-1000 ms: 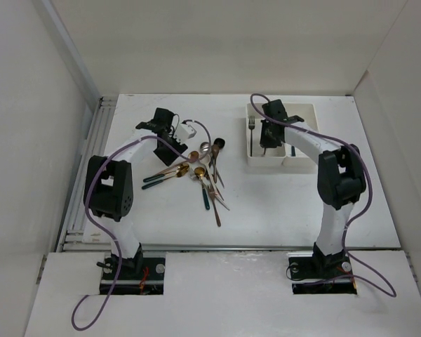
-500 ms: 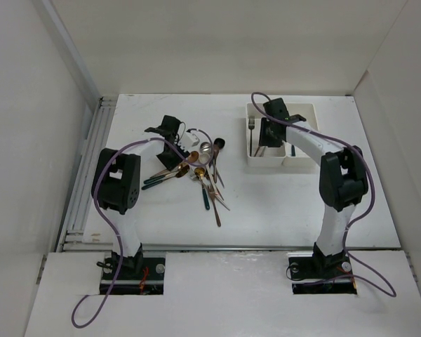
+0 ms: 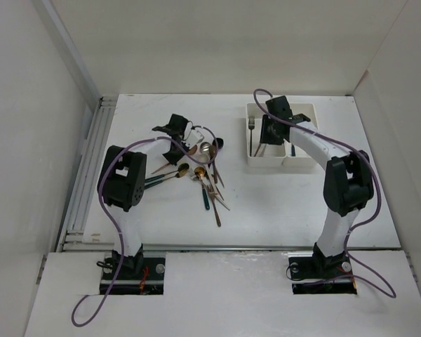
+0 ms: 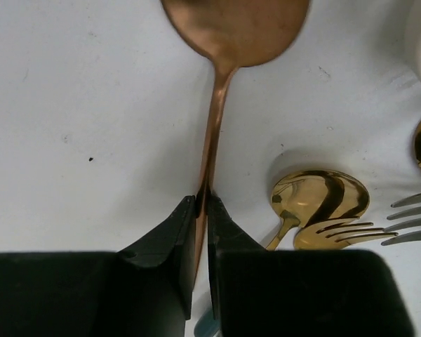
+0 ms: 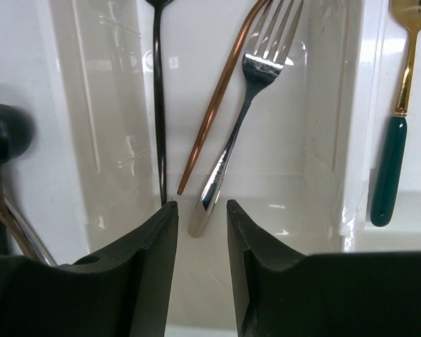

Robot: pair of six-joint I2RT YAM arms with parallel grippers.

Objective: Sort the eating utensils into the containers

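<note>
Your left gripper (image 4: pixel 202 205) pinches the thin handle of a copper-coloured metal spoon (image 4: pixel 233 28), jaws pressed against it, at the utensil pile (image 3: pixel 207 179) left of the white two-compartment plastic tray (image 3: pixel 263 164). Your right gripper (image 5: pixel 200 210) hangs over the tray's left compartment, jaws spread, with the handle end of a silver fork (image 5: pixel 247 88) showing between them.

1. A white tray (image 3: pixel 263 162) (two joined bins): the 9 o'clock bin holds a silver fork (image 5: pixel 256 67), a copper handle (image 5: pixel 210 119) and a black handle (image 5: pixel 158 105); the 3 o'clock bin, a teal-handled gold piece (image 5: pixel 389 168).
2. Loose utensils (image 3: pixel 200 172) lie crossed in a heap at the tray's 9 o'clock.
3. A copper spoon (image 4: pixel 235 28), bowl toward 12 o'clock, has its handle pinched by the left gripper (image 4: pixel 202 200).
</note>
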